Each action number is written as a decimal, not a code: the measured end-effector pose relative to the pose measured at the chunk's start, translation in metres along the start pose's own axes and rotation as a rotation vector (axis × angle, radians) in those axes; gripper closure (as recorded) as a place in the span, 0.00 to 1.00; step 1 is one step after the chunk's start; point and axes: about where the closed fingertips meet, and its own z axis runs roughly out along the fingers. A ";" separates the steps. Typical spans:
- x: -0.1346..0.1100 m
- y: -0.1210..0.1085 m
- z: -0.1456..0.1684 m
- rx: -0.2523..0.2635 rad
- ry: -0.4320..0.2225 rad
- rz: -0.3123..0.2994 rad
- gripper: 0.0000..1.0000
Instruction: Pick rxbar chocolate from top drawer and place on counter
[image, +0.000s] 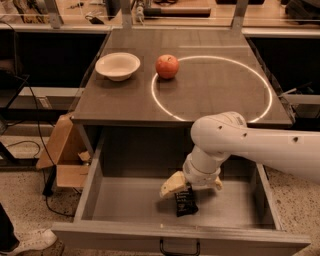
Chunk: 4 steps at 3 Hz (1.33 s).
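The rxbar chocolate, a small black wrapper with white lettering, lies on the floor of the open top drawer, near its middle front. My gripper hangs inside the drawer just above the bar's far end. Its cream fingers are spread to either side and it is open, with nothing held. The white arm reaches in from the right and hides part of the drawer's back. The counter, dark with a bright white circle, lies above the drawer.
A red apple sits on the circle's left edge and a white bowl stands to its left. The drawer's dark handle is at the bottom. A cardboard box and cables lie on the floor at left.
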 end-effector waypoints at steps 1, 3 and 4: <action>0.002 0.000 0.004 -0.016 0.012 -0.010 0.00; 0.010 0.003 0.022 -0.032 0.050 -0.009 0.02; 0.010 0.003 0.022 -0.032 0.050 -0.009 0.25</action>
